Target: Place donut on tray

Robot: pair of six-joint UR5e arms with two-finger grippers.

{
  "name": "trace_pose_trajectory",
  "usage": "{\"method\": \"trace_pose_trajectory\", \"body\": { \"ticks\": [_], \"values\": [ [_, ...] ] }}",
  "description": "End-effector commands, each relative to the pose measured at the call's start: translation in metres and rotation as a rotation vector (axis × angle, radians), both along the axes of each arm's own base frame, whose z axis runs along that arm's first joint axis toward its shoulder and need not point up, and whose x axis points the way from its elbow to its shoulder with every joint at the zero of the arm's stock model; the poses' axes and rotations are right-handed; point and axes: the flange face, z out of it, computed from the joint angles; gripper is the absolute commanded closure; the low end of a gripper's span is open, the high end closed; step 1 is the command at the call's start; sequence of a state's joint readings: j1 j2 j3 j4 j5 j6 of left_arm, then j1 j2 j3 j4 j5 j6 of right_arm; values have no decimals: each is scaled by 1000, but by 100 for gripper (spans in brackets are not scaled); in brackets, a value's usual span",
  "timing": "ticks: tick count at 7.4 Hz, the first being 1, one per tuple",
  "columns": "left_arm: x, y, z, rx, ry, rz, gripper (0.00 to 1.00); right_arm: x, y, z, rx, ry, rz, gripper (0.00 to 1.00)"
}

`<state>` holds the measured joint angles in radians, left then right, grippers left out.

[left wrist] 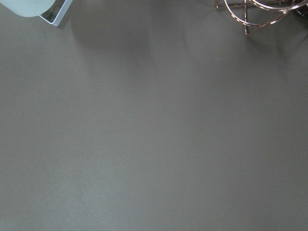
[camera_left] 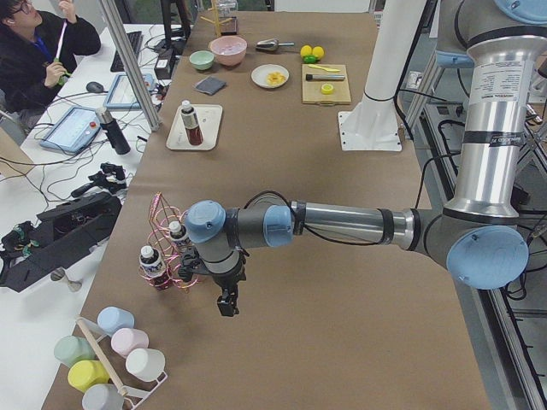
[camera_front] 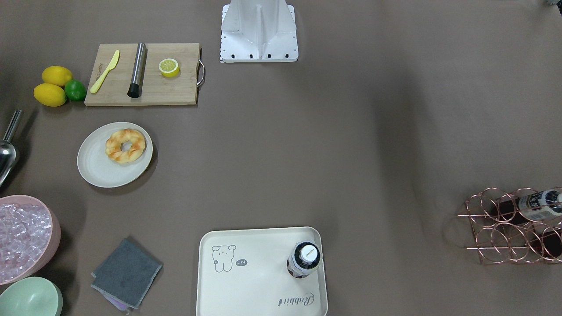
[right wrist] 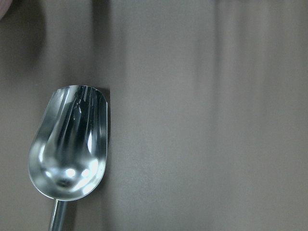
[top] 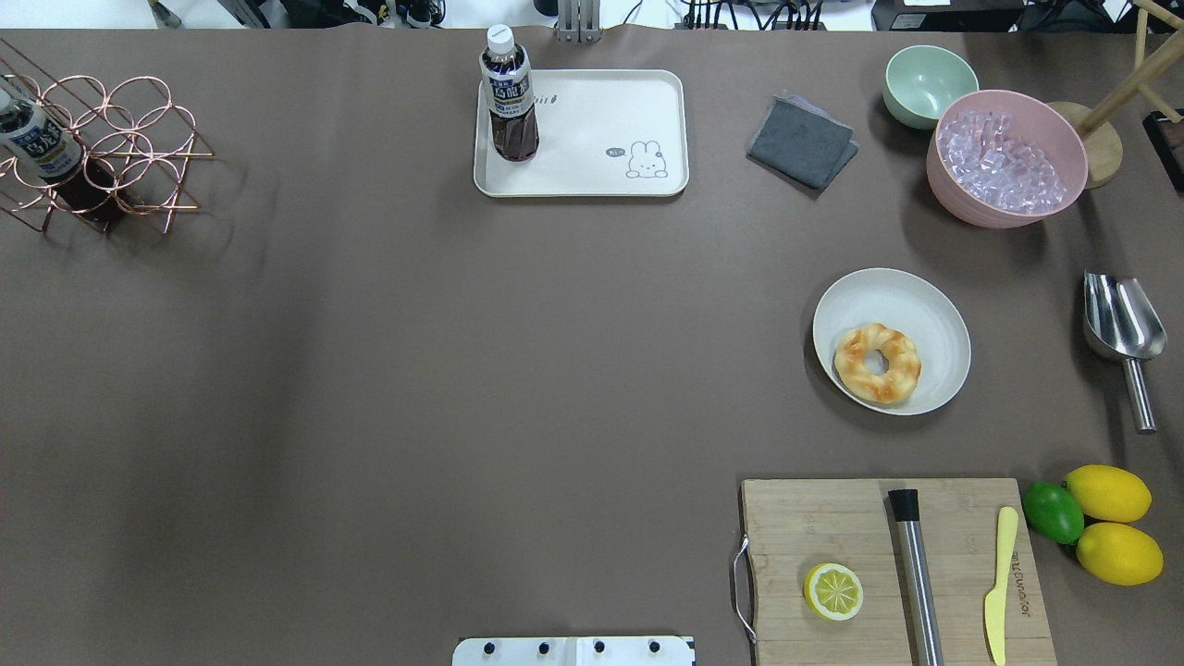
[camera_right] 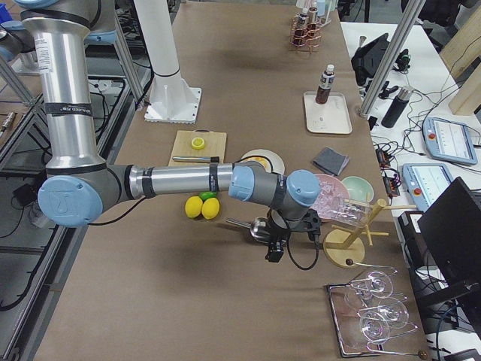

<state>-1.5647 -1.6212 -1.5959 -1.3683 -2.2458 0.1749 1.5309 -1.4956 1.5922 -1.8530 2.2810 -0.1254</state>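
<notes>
Hanging: left claw (camera_left: 226, 306), right claw (camera_right: 274, 253); spread unclear.

The only word that reads clearly is "Rabbit", in dark cursive script on the floor of the cream tray (camera_front: 263, 281), near one corner. In the front-facing view it stands upside down, and in the overhead view the upright bottle (top: 509, 92) hides all but its last letters. Beside the tray's line-drawn animal sits a small dark speech bubble (camera_front: 241, 262) whose light marks are too small to read. The bottle's white-and-blue label and its cap (camera_front: 308, 253) carry print, illegible. The wooden cutting board (top: 832, 518) bears an engraved line beside the yellow knife (top: 999, 583), unreadable; likewise the label of the racked bottle (camera_front: 538, 205).
</notes>
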Motion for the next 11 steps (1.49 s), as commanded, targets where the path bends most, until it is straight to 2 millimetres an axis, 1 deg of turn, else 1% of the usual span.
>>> {"method": "trace_pose_trajectory", "body": {
  "ticks": [1, 9, 11],
  "values": [
    [0, 0, -1, 1, 0, 0, 2, 1, 0, 1, -2, -1, 3, 0],
    [0, -3, -5, 9, 0, -1, 2, 4, 1, 1, -6, -1, 10, 0],
    [0, -7, -10, 19, 0, -2, 2, 5, -4, -3, 1, -1, 15, 0]
  ]
}}
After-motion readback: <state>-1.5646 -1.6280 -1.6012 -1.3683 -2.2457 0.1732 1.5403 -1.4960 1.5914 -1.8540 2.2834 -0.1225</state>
